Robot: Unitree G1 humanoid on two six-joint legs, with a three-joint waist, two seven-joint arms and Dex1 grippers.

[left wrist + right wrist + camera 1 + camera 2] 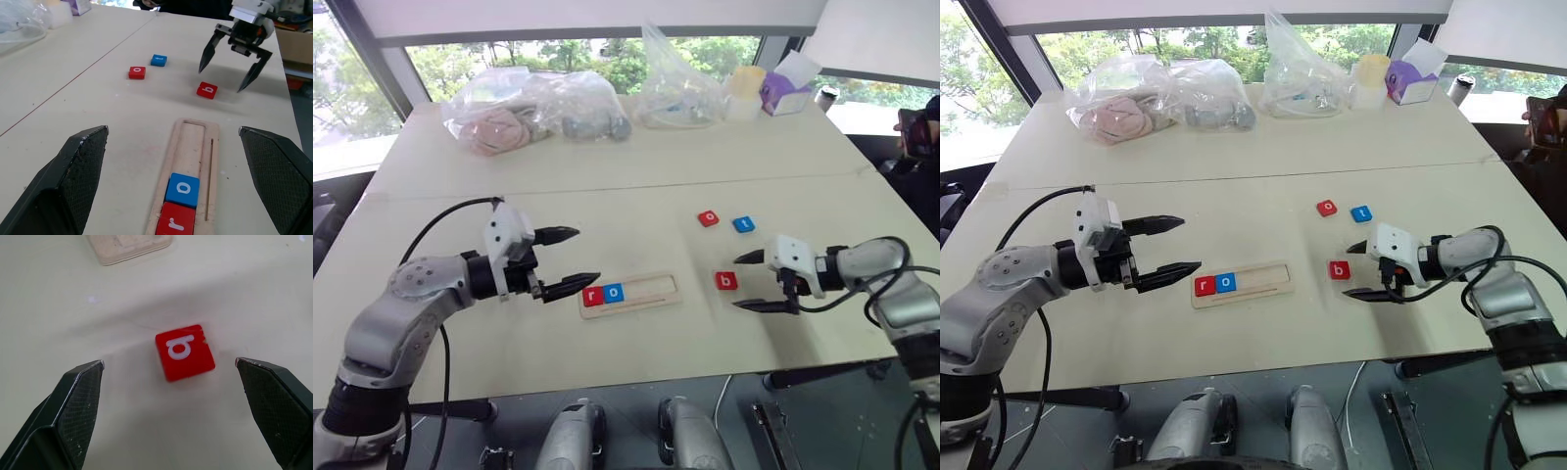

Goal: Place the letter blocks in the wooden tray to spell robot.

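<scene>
Two tiles, red r (593,296) and blue o (614,292), are sitting in the wooden tray (656,289); the right gripper (756,282), fingers wide and empty, is lining up on the red b tile (726,281) while the left gripper (570,259) is hovering open.

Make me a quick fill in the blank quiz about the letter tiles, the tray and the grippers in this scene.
1. The wooden tray holds ___ tiles.
2. The tile next to the red r tile in the tray is coloured ___.
3. The right gripper, jaws open, is nearest the tile with the letter ___.
4. The t tile is coloured ___.

Missing words: two; blue; b; blue
</scene>
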